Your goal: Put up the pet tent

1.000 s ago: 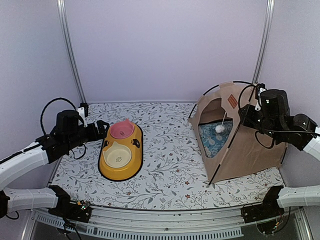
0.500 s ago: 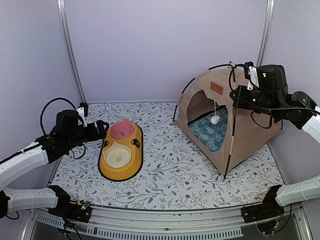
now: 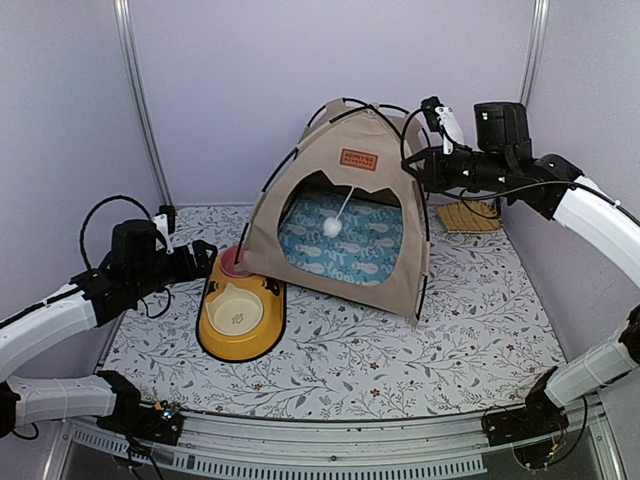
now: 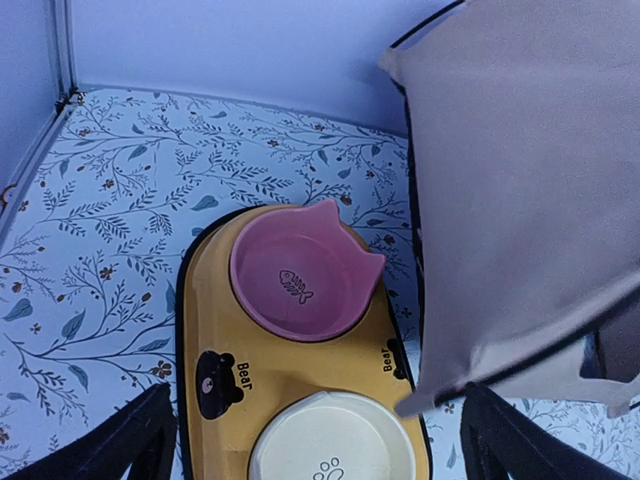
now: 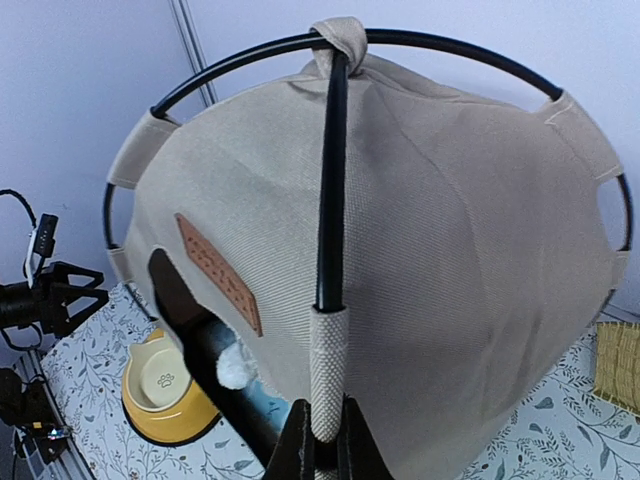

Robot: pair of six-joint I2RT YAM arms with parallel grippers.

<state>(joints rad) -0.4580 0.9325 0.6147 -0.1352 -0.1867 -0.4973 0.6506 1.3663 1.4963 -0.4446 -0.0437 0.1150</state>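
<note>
Positioning step, I'd say. Right gripper was clamped on a pole of the beige fabric pet tent with black crossing poles. The tent sat tilted, one corner over the far end of the yellow oval bowl tray. Left gripper hung apart beside that tray. Next move likely called for shifting the tent off the tray, flat onto the tabletop.

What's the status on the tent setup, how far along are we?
Done: the pet tent is popped up, black poles crossed at its peak, blue mat inside. In hand: the right end effector is clamped on a pole, and the tent leans with one corner over the yellow tray. Left: set it down flat off the tray and release. The left end effector is open, holding nothing.
</note>
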